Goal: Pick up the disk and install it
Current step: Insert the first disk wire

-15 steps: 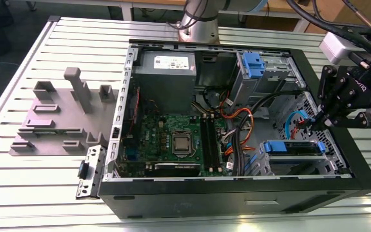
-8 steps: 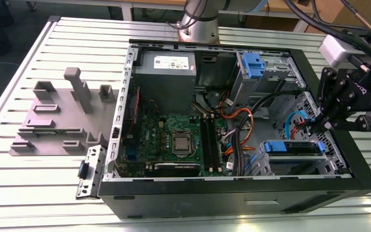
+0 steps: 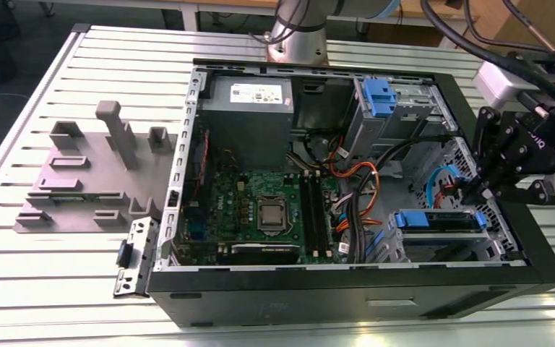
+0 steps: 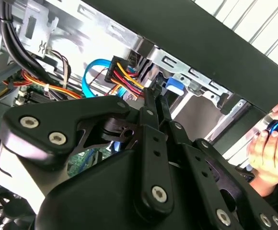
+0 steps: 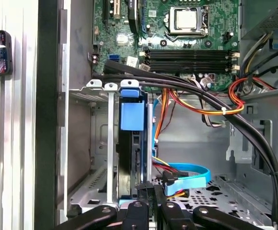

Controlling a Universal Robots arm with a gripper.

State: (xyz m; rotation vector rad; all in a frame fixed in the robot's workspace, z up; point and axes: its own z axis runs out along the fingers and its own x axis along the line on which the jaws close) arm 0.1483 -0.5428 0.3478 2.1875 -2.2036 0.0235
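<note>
The disk (image 3: 439, 219), silver in a blue caddy, sits in the drive bay of the open computer case (image 3: 355, 289), at the exterior view's lower right. In the first wrist view the disk (image 5: 132, 143) stands on edge between the bay's metal rails, with its blue tab toward the motherboard. My gripper (image 3: 477, 194) hovers just over the disk's outer end. Its two black fingers (image 5: 151, 196) are pressed together, shut, with nothing between them. In the second wrist view the gripper (image 4: 153, 96) points at the bay and a blue caddy edge (image 4: 171, 87).
Orange, yellow and black cables (image 5: 211, 103) and a blue ribbon cable (image 5: 191, 175) run beside the bay. A second blue caddy (image 3: 379, 97) sits in the upper bay, next to the grey power supply (image 3: 248, 94). A person's hand (image 4: 268, 148) rests outside the case wall. A grey fixture (image 3: 84, 173) stands on the table.
</note>
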